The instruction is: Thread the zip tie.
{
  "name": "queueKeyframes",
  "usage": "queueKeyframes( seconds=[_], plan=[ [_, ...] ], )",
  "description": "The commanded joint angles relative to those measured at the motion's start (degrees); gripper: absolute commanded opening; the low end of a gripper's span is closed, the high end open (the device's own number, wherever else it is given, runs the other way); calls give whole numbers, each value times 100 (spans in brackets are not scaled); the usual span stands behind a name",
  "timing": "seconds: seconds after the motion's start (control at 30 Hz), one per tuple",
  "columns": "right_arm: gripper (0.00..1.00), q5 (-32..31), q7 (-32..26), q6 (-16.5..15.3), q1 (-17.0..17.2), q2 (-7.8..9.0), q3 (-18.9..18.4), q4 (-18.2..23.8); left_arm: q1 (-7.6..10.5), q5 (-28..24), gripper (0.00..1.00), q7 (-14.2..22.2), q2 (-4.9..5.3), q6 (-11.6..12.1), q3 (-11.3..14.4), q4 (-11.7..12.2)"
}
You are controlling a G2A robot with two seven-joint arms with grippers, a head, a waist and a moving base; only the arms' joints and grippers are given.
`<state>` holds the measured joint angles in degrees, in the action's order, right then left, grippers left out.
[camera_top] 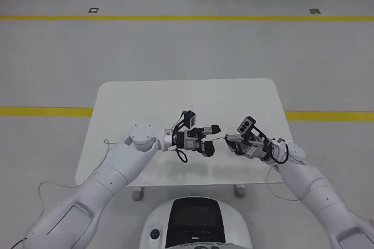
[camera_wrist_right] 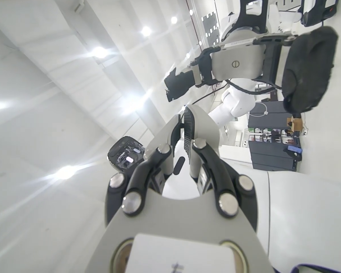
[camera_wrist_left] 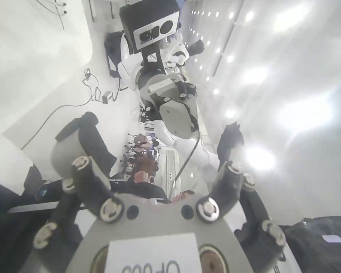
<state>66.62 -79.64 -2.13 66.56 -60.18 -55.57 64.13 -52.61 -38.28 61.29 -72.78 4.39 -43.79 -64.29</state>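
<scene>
Both arms hang over the front edge of the white table (camera_top: 174, 99), their grippers facing each other. My right gripper (camera_top: 231, 143) (camera_wrist_right: 183, 115) is shut on a thin black zip tie (camera_wrist_right: 200, 99), whose strap sticks out toward the left arm. In the left wrist view the zip tie (camera_wrist_left: 187, 157) curves away from the right gripper (camera_wrist_left: 174, 115). My left gripper (camera_top: 211, 139) (camera_wrist_left: 159, 123) is open, its black pads (camera_wrist_right: 309, 69) spread wide on either side of the strap's free end. I cannot tell whether the strap touches a pad.
A yellow floor line (camera_top: 37, 111) runs behind the table. The tabletop beyond the grippers is bare white. Cables (camera_top: 181, 154) loop under the left wrist.
</scene>
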Motion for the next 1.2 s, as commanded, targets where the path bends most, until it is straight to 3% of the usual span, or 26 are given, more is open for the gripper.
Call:
queueKeyframes(
  seconds=[0.0,0.53,0.73,1.17],
  plan=[
    [0,-35,0,4,-12,-12,9,-24,-2,-31,100,23,-2,16,-1,-7],
    [0,-201,0,76,-256,-181,138,-497,47,-88,100,95,-30,86,61,137],
    [0,-144,0,-112,-244,-231,133,-481,54,-95,100,147,-34,74,84,144],
    [0,-28,0,-143,-193,-261,114,-395,76,-73,100,136,-56,44,158,163]
  ],
)
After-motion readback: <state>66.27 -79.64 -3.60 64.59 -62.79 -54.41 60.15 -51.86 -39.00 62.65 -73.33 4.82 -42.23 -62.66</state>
